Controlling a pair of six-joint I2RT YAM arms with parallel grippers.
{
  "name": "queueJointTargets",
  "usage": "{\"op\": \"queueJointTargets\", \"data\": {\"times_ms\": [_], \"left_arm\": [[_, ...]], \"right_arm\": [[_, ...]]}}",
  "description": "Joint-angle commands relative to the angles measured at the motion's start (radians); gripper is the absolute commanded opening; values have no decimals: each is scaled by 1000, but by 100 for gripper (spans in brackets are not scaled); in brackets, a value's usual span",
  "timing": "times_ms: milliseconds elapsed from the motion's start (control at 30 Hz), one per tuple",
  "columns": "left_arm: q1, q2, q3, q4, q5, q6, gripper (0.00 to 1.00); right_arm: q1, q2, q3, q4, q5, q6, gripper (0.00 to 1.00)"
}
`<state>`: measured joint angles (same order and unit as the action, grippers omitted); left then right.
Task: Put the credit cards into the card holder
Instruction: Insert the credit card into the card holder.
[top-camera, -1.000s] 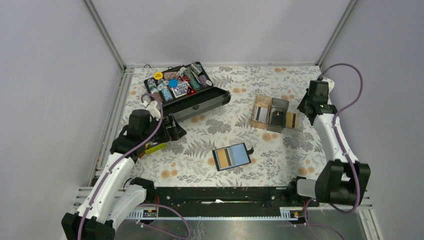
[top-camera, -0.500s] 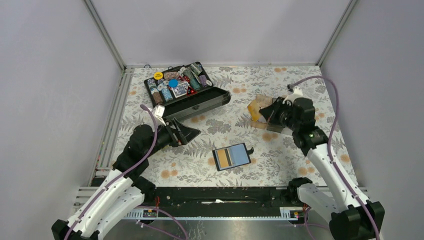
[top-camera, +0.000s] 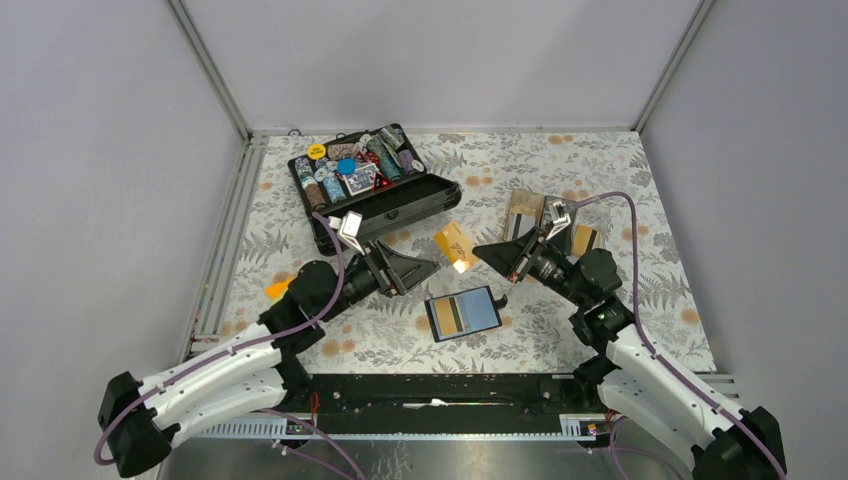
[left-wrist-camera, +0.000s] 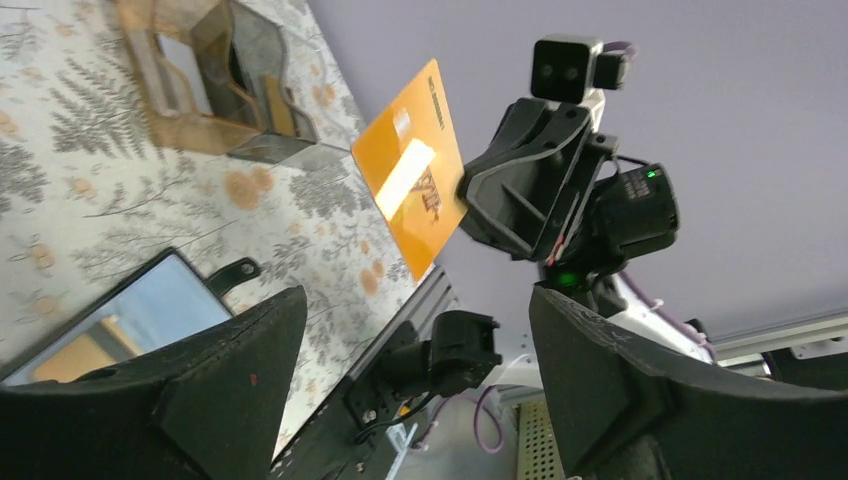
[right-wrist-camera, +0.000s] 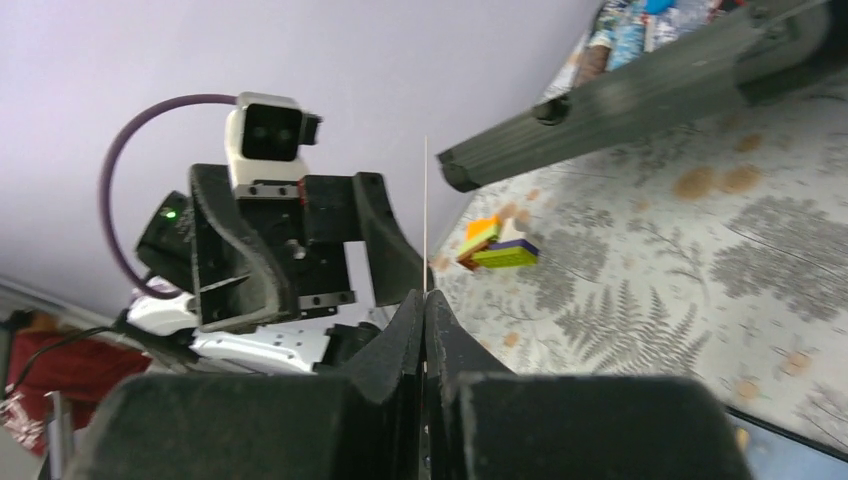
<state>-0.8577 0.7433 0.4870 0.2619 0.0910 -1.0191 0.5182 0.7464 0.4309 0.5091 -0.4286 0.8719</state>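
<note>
Top external view: both arms reach over the flowered table (top-camera: 610, 165), their tips facing each other just past the far edge of the card holder (top-camera: 463, 313).
Card holder: lies open and flat on the table, with an orange-tan panel, a dark stripe and a blue-grey panel facing up. Neither arm touches it.
Right gripper (top-camera: 479, 251): fingers pinched tight on one edge of an orange card (top-camera: 455, 245), above the table just beyond the card holder's far edge.
Orange card: held in the air, clear of the table and tilted. The left wrist view shows its broad face with a pale band. The right wrist view shows it edge-on as a thin line rising from the closed fingertips.
Left gripper (top-camera: 418, 274): fingers spread wide with nothing between them, off the card holder's far left corner. It points at the orange card, near it but apart.
Other cards (top-camera: 520, 226): lie in a clear tray (top-camera: 556, 232) to the far right of the card holder. Their number cannot be told.
Chip case (top-camera: 400, 205): black, open and full of chips, to the far left of the card holder.
Small coloured blocks (right-wrist-camera: 497, 246): lie on the table well to the left of the card holder.
</note>
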Motion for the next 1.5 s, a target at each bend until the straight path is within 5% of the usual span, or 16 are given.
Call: {"op": "queueJointTargets", "data": {"times_ms": [0,300,633,733,767,900,1033,1233,1467], "left_arm": [[-55,43,11,212,-87,-28,80],[-93,110,37,292,-139,-41,43],[-99,140,37,359,-132,-63,25],[-99,149,40,360,-128,-63,7],[-99,148,43,334,-132,-58,0],[-98,108,67,88,-175,-2,0],[-99,131,135,-273,-193,85,0],[-99,278,144,-342,-27,88,0],[-101,403,121,-210,7,23,0]], "right_arm": [[47,-8,-45,297,28,110,0],[108,13,-79,419,57,146,0],[123,10,-127,427,79,154,0],[123,14,-120,388,70,145,0],[124,13,-111,345,69,119,0],[122,-16,-41,-32,162,-27,48],[122,-5,61,-467,357,-195,74],[123,170,135,-788,508,-302,80],[123,336,158,-823,519,-347,71]]}}
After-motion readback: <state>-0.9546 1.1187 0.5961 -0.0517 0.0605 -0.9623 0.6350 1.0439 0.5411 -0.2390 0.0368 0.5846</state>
